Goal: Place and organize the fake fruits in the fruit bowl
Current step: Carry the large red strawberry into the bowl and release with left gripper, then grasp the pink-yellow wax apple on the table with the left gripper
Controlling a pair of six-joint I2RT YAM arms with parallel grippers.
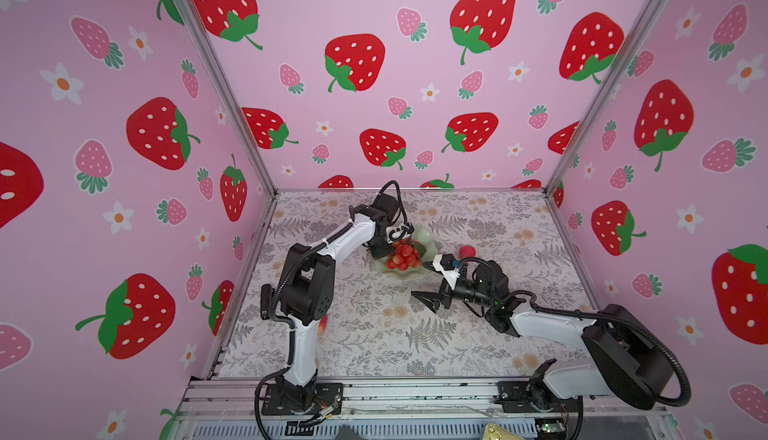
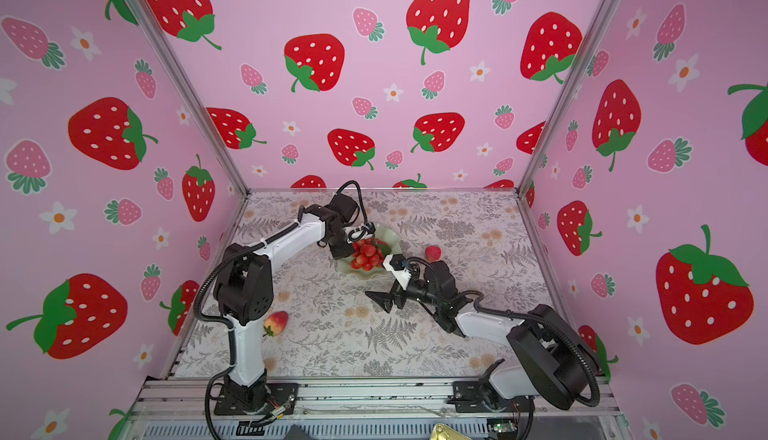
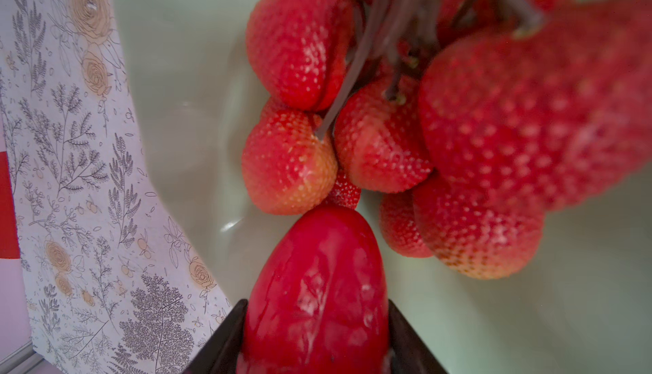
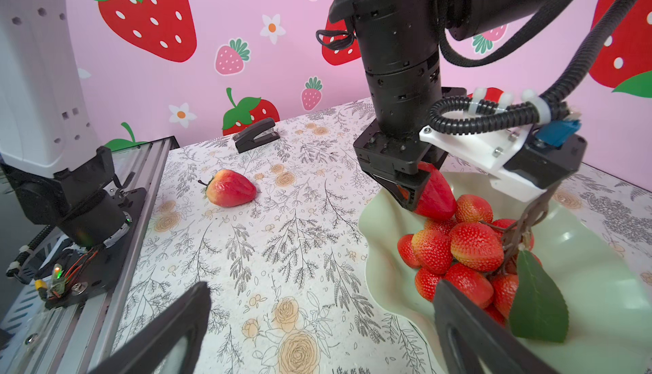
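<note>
The pale green fruit bowl (image 1: 424, 236) (image 4: 599, 305) holds a bunch of red berries (image 1: 403, 257) (image 4: 472, 245) with a green leaf (image 4: 539, 301). My left gripper (image 3: 315, 319) hangs just over the bowl's edge, half open around a glossy red strawberry (image 3: 317, 284) (image 4: 435, 195) whose tip touches the bunch. A second strawberry (image 2: 276, 322) (image 4: 231, 188) lies on the table near the left arm's base. A small round pink-red fruit (image 1: 467, 251) sits on the table directly to the right of the bowl. My right gripper (image 1: 419, 279) (image 4: 321, 285) is open and empty beside the bowl's front rim.
A small black stapler-like object (image 4: 255, 138) lies on the floral table by the left wall. Pink strawberry-print walls close in three sides. The aluminium rail (image 1: 415, 392) with both arm bases runs along the front edge.
</note>
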